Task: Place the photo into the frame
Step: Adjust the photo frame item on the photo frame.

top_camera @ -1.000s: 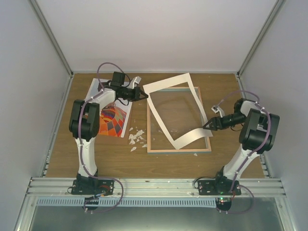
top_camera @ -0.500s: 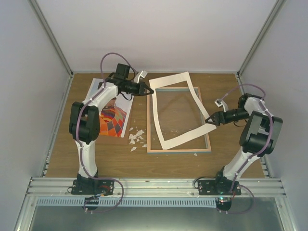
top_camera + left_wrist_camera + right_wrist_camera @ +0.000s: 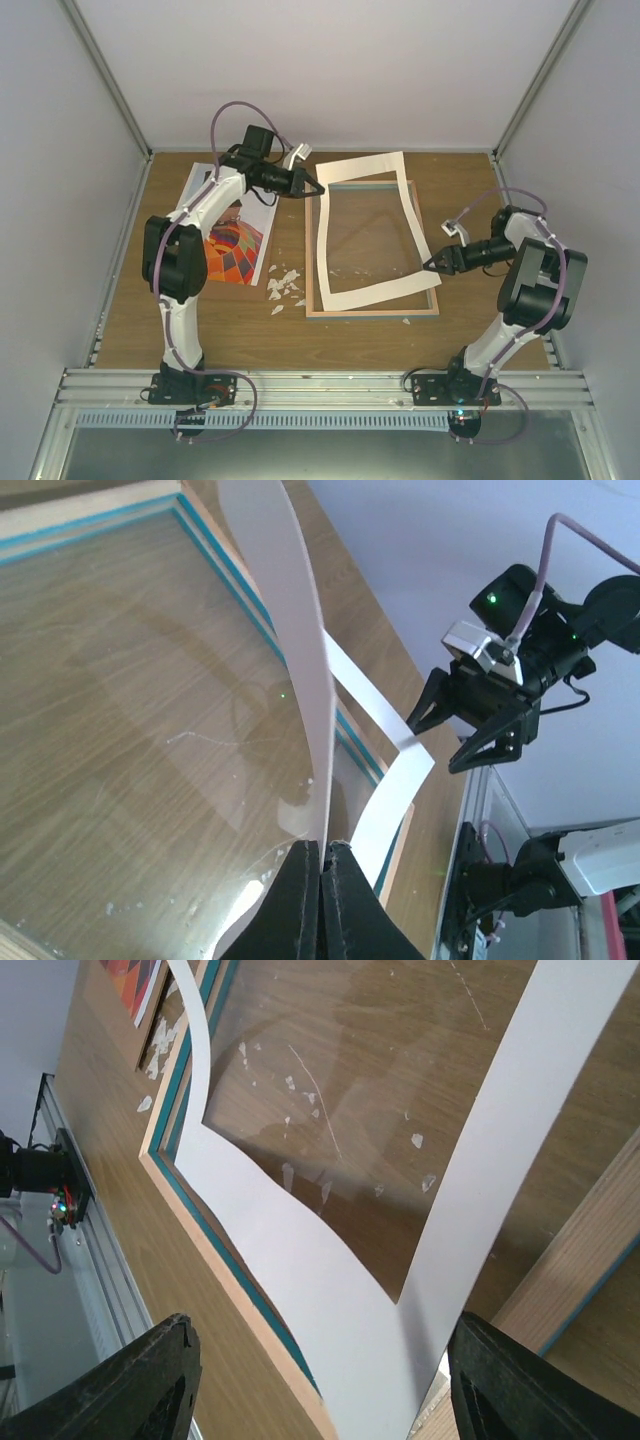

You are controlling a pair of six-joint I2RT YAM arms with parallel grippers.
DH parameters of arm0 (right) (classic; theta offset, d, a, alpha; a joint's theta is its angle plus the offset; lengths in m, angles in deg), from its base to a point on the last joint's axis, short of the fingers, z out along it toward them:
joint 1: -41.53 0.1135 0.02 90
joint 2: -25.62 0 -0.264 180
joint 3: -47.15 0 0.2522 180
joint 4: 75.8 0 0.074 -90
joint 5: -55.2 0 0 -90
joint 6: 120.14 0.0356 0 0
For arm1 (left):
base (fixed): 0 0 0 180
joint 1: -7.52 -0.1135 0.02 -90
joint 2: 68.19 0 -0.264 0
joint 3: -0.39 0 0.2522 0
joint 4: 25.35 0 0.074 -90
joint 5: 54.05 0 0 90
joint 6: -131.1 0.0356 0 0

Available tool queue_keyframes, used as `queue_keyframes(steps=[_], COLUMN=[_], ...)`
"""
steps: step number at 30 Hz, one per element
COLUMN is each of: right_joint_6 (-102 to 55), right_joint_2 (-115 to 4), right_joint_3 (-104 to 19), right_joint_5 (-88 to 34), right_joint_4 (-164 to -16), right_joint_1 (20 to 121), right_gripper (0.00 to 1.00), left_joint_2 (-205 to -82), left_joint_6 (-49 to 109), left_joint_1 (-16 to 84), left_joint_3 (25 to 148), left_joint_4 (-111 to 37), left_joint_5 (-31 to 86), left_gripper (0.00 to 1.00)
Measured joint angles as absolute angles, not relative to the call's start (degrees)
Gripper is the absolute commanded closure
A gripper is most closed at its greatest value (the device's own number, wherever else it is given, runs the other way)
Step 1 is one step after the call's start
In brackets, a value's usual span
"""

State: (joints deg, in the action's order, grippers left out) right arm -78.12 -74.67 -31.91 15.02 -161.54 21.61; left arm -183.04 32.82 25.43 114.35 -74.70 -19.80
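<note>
The photo (image 3: 232,247), an orange-red balloon print, lies flat on the table left of the frame, partly under my left arm; its corner shows in the right wrist view (image 3: 135,978). The teal frame (image 3: 370,313) lies flat at the centre, its glass showing the wood below. A cream mat sheet (image 3: 368,292) rests over it, bowed up at the far left corner. My left gripper (image 3: 318,187) is shut on that corner (image 3: 322,845). My right gripper (image 3: 432,265) is open, its jaws wide on either side of the mat's near right corner (image 3: 330,1380); it also shows in the left wrist view (image 3: 470,730).
White paper scraps (image 3: 283,285) lie on the table between the photo and the frame. Small flecks sit on the glass (image 3: 300,1085). Enclosure walls stand on three sides, and a metal rail (image 3: 320,385) runs along the near edge.
The mat's far left corner has risen higher over the frame. My left gripper moved right with its corner. My right gripper moved slightly nearer and now stands open.
</note>
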Motion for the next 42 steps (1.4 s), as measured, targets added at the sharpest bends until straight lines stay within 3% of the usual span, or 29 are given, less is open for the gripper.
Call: queue_keyframes(steps=[6, 12, 23, 27, 29, 42], right_joint_6=[-77.8, -76.9, -75.7, -75.8, -75.6, -77.8], right_joint_2=[-74.8, -75.7, -76.5, -76.5, -76.5, -76.5], right_joint_3=[-31.6, -31.2, -31.2, -31.1, -31.2, -33.5], right_joint_5=[14.8, 13.2, 11.2, 10.3, 10.3, 10.9], right_joint_4=[-160.4, -158.7, -157.1, -156.6, -156.8, -160.4], right_joint_1=[22.8, 25.9, 27.8, 27.9, 27.9, 27.2], right_gripper=[0.33, 0.42, 0.44, 0.67, 0.74, 0.79], left_joint_2=[-186.5, -189.5, -192.7, -193.7, -193.9, -191.5], left_joint_6=[36.3, 38.7, 40.9, 41.8, 42.0, 42.0], left_joint_1=[25.4, 25.3, 24.8, 24.8, 24.8, 25.8], left_joint_3=[118.1, 118.1, 125.0, 125.2, 125.6, 125.7], left_joint_4=[-78.7, -79.8, -82.4, -83.5, -83.6, -83.7], left_joint_5=[-18.2, -15.2, -11.8, -11.4, -11.5, -11.3], left_gripper=[1.0, 1.0, 1.0, 1.0, 1.0, 1.0])
